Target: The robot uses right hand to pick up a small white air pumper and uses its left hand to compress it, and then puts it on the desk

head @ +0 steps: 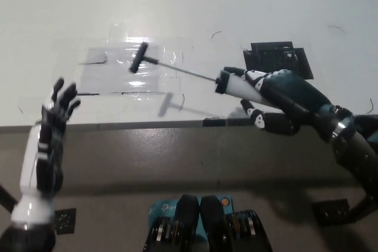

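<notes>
My black right hand (277,101) is shut on the white barrel of the small air pumper (233,85) and holds it lifted above the front of the white desk (236,4). The pumper's thin rod runs up and left to its black T-handle (139,56), which hangs over the shiny tape patch. The rod is fully drawn out. My white left hand (52,128) is raised at the lower left, in front of the desk's edge, open with fingers spread. It is well apart from the handle.
A shiny clear tape patch (127,72) covers the desk's left middle. A black flat plate (276,57) lies on the desk behind my right hand. The desk's front edge (147,125) runs across the picture's middle. A blue box (159,210) sits on the floor below.
</notes>
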Available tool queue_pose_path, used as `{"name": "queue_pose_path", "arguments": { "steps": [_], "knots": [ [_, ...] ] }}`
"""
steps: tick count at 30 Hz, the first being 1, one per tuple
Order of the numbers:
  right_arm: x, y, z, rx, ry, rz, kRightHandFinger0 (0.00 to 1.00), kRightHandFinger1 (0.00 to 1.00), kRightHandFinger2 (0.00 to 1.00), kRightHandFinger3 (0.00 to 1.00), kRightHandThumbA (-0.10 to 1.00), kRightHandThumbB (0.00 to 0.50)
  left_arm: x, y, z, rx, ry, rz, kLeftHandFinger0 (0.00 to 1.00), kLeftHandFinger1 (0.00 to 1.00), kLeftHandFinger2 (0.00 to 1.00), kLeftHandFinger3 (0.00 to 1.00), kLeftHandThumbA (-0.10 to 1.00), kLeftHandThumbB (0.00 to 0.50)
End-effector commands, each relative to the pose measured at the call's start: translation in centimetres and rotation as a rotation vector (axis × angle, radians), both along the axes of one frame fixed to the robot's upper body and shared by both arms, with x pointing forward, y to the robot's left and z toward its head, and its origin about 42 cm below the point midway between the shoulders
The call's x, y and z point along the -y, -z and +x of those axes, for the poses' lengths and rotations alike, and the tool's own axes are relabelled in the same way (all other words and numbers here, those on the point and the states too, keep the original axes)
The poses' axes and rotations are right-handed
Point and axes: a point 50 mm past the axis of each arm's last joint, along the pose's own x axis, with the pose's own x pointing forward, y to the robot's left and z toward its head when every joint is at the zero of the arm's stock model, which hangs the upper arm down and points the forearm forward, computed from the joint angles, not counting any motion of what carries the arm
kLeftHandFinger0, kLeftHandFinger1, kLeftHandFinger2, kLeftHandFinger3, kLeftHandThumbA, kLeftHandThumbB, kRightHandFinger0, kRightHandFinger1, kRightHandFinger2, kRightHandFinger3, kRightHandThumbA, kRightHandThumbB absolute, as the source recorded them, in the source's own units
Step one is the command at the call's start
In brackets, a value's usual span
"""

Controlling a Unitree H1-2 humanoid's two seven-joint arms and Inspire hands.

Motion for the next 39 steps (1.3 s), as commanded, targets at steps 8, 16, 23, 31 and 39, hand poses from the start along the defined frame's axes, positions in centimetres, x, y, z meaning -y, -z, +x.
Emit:
{"name": "queue_pose_path", "arguments": {
  "steps": [8,16,23,31,39],
  "knots": [
    [-0.5,-2.9,-4.1,-0.002,-0.067,-0.031,0.07,0.57,0.85,0.98,-0.1,0.154,2.2,-3.5,4.6,0.058,0.023,0.045,1.0,1.0,1.0,1.0,1.0,0.193],
    [-1.3,-2.7,-4.8,-0.02,-0.084,-0.041,0.09,0.58,0.86,0.97,-0.1,0.157,4.8,-3.8,5.5,0.022,0.083,0.048,1.0,1.0,1.0,1.0,1.0,0.212],
    [-1.4,-2.9,-4.3,-0.009,-0.098,-0.045,0.09,0.57,0.84,0.94,-0.1,0.16,6.8,-4.3,5.2,0.056,0.13,0.06,1.0,1.0,1.0,1.0,1.0,0.202],
    [-1.5,-3.2,-4.2,-0.009,-0.107,-0.046,0.07,0.55,0.84,0.91,-0.1,0.137,7.6,-4.0,4.7,0.044,0.157,0.049,1.0,1.0,1.0,1.0,1.0,0.229],
    [-3.0,-3.3,-3.5,-0.014,-0.125,-0.051,0.07,0.55,0.83,0.9,-0.1,0.136,8.9,-3.7,4.3,0.054,0.168,0.06,1.0,1.0,1.0,1.0,1.0,0.209]
  ]
}}
